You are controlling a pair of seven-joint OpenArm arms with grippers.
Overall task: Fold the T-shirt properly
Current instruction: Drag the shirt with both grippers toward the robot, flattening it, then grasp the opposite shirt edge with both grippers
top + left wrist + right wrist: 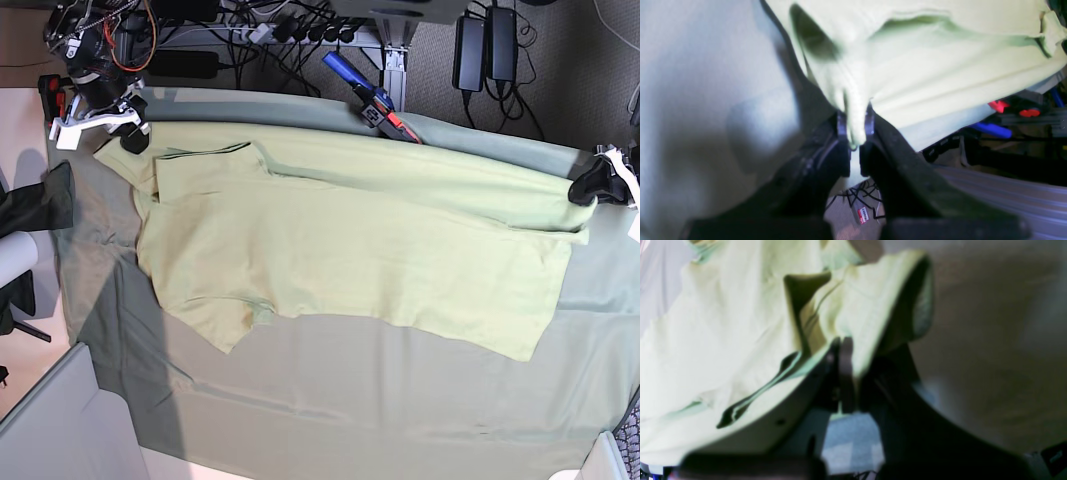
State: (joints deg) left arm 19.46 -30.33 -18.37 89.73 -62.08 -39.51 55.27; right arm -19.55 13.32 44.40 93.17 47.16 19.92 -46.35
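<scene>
The lime T-shirt lies spread across the grey-green table cloth, its far edge lifted at both ends. At the far left of the base view my right gripper is shut on a bunched corner of the shirt. In the right wrist view the T-shirt drapes away from that gripper. At the right edge my left gripper is shut on the other corner. The left wrist view shows a pinch of T-shirt between that gripper's black fingers.
A blue-handled clamp sits on the table's far edge behind the shirt. Power bricks and cables lie on the floor beyond. A black object and a white cylinder stand off the table's left side.
</scene>
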